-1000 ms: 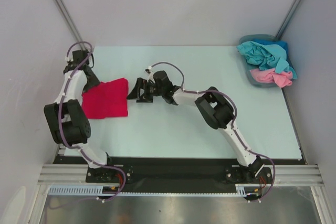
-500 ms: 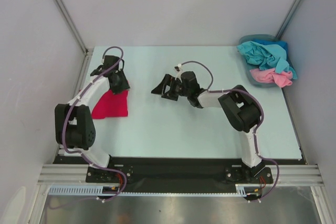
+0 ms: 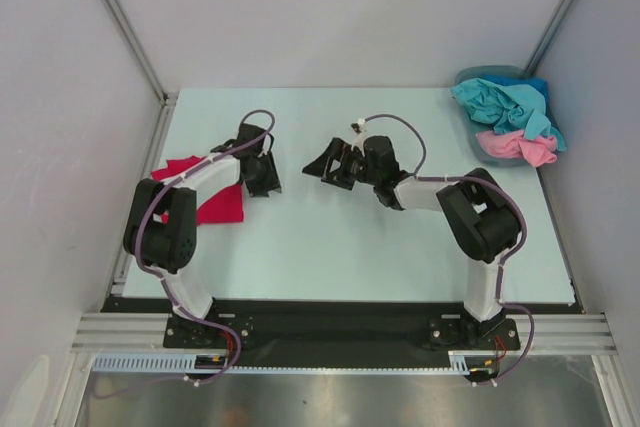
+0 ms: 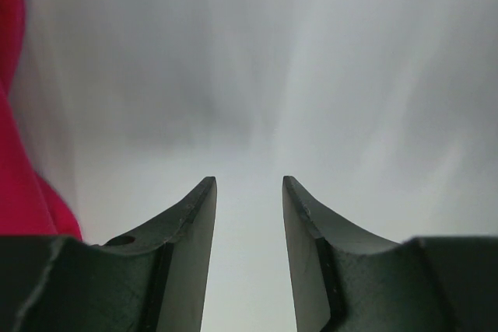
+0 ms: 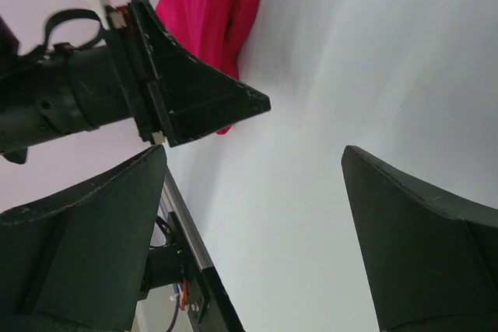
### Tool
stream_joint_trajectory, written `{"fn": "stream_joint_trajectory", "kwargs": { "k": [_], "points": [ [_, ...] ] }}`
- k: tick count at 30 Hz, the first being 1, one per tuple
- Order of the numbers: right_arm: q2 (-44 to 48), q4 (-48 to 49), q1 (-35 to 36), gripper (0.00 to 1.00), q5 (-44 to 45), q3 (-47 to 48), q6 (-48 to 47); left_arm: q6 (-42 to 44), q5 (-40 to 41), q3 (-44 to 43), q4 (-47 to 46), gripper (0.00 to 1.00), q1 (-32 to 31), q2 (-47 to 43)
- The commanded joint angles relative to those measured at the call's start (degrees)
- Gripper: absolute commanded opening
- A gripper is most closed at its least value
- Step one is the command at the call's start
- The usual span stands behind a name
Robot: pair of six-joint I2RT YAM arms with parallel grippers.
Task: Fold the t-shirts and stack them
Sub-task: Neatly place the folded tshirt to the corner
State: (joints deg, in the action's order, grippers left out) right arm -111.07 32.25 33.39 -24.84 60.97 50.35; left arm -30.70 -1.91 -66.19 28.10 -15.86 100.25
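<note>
A folded crimson t-shirt (image 3: 220, 205) lies flat at the left of the table, partly covered by my left arm. It shows as a red strip (image 4: 15, 153) at the left edge of the left wrist view. My left gripper (image 3: 266, 183) hovers just right of that shirt, open, with nothing between its fingers (image 4: 249, 184). My right gripper (image 3: 322, 166) is near the table's middle, wide open and empty (image 5: 253, 153), facing the left gripper (image 5: 194, 103) and the red shirt (image 5: 210, 13). Teal (image 3: 505, 102) and pink (image 3: 520, 147) t-shirts lie crumpled in the basket.
A blue-grey plastic basket (image 3: 468, 133) stands at the back right corner against the right wall. Grey walls close in the table on three sides. A black rail (image 5: 194, 262) runs along the near edge.
My left gripper has swung from the back left corner across the red shirt to its right side. My right gripper has drawn back to the right, away from the shirt.
</note>
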Motion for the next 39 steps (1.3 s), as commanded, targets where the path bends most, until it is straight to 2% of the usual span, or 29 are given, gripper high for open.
{"fn": "stream_joint_trajectory", "kwargs": {
  "k": [1, 7, 18, 24, 26, 39],
  "points": [
    [4.10, 3.43, -1.04, 1.00, -0.12, -1.38, -0.60, -1.38, -0.20, 0.89, -2.26, 0.44, -0.14, 0.39],
    [6.03, 4.05, -2.45, 1.00, -0.39, -3.05, -0.78, -0.86, 1.65, 1.15, 0.02, 0.44, 0.30, 1.18],
    [7.44, 10.11, -4.82, 1.00, -1.79, -7.00, 2.12, 1.87, 1.47, 5.11, -1.11, 0.44, 5.65, 1.53],
    [8.94, 10.64, -5.35, 1.00, -2.05, -6.83, 2.47, 1.61, 1.47, 5.99, -0.15, 0.43, 7.42, 3.20],
    [9.37, 10.64, -5.44, 1.00, -2.14, -6.74, 2.74, 1.69, 1.65, 6.16, 0.11, 0.40, 7.94, 3.81],
    [9.99, 11.34, -5.96, 1.00, -2.32, -4.90, 4.14, 3.98, 5.51, 7.13, 6.00, 0.39, 10.85, 0.21]
  ]
}}
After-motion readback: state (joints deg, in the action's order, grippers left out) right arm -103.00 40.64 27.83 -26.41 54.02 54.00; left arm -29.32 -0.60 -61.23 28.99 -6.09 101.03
